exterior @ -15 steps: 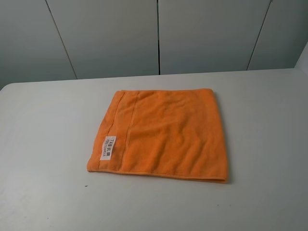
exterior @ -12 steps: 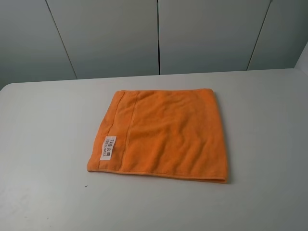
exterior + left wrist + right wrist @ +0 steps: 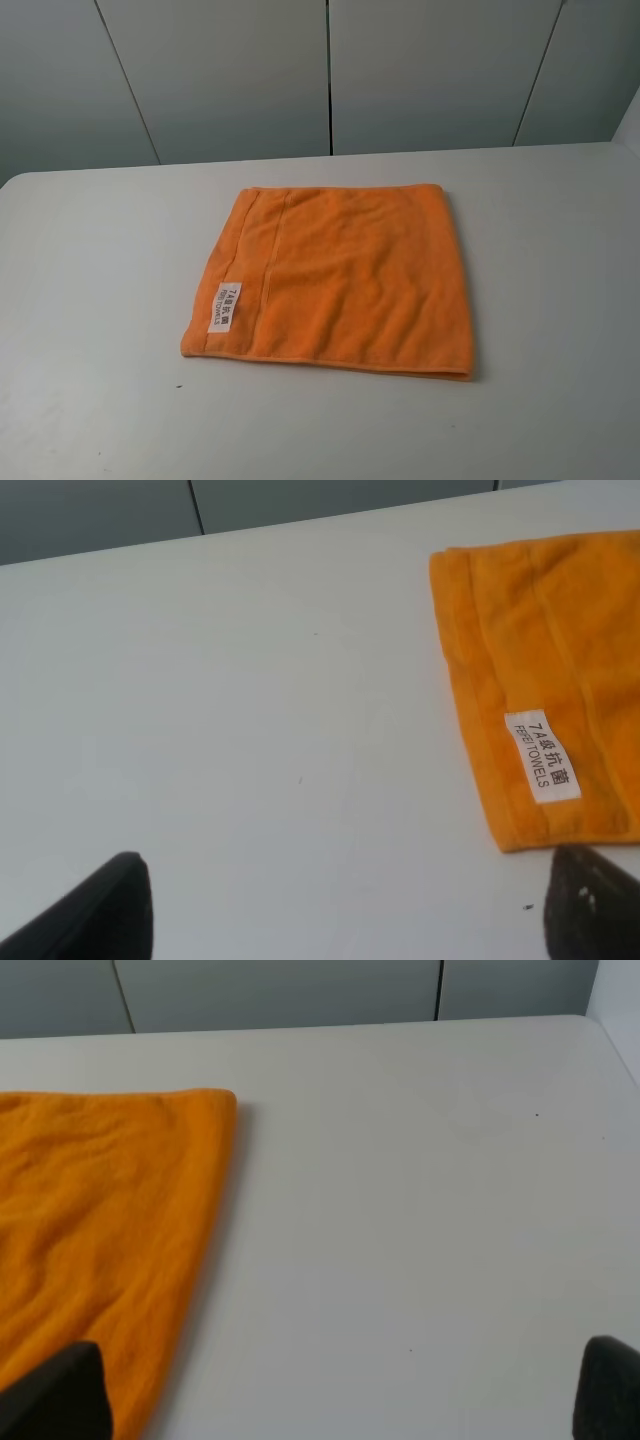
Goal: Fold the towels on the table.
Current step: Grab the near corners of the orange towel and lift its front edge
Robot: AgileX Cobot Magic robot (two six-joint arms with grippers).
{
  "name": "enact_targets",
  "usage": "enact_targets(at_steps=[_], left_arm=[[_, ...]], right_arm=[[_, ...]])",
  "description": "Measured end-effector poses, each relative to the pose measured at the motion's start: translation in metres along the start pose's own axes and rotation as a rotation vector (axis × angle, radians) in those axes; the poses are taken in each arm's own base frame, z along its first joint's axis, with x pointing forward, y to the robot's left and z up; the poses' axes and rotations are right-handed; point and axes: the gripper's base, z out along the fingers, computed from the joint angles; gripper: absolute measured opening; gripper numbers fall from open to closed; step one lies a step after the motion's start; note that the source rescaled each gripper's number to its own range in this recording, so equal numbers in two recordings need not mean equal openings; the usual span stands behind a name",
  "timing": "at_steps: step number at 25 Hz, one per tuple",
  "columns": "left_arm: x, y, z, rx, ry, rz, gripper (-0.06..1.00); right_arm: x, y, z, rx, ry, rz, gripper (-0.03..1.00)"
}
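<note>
Exterior high view showed the orange towel (image 3: 335,285) lying flat around the middle of the white table (image 3: 90,250), its edges a little skewed to the table's far edge. Its white label (image 3: 225,307) sat near the cloth's corner at 8 o'clock, beside a stitched band running from 7 toward 11 o'clock. A tiny dark speck (image 3: 180,386) lay on the bare tabletop just off that corner, at about 7 o'clock from the towel. Grey wall panels (image 3: 330,70) stood beyond the table at 12 o'clock. In the left wrist view my left pincer (image 3: 345,910) was spread wide and held nothing; bare table filled the gap between its two dark fingertips (image 3: 100,915). One of those tips showed just beside the towel's labelled corner, but it was high above the table and did not touch the cloth. The label's print ended in "TOWELS" under a line of characters. In the right wrist view my right pincer (image 3: 330,1395) was likewise spread wide and empty. One of its fingertips (image 3: 50,1395) stood in front of the towel's plain side, and the other was over bare table, well clear of the cloth.
</note>
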Motion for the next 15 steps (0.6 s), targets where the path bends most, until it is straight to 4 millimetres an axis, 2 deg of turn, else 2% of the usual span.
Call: enact_targets(at_steps=[15], left_arm=[[-0.0001, 0.0023, -0.0001, -0.023, -0.002, -0.028, 1.0]], right_arm=[[0.0, 0.0, 0.0, 0.0, 0.0, 0.0, 1.0]])
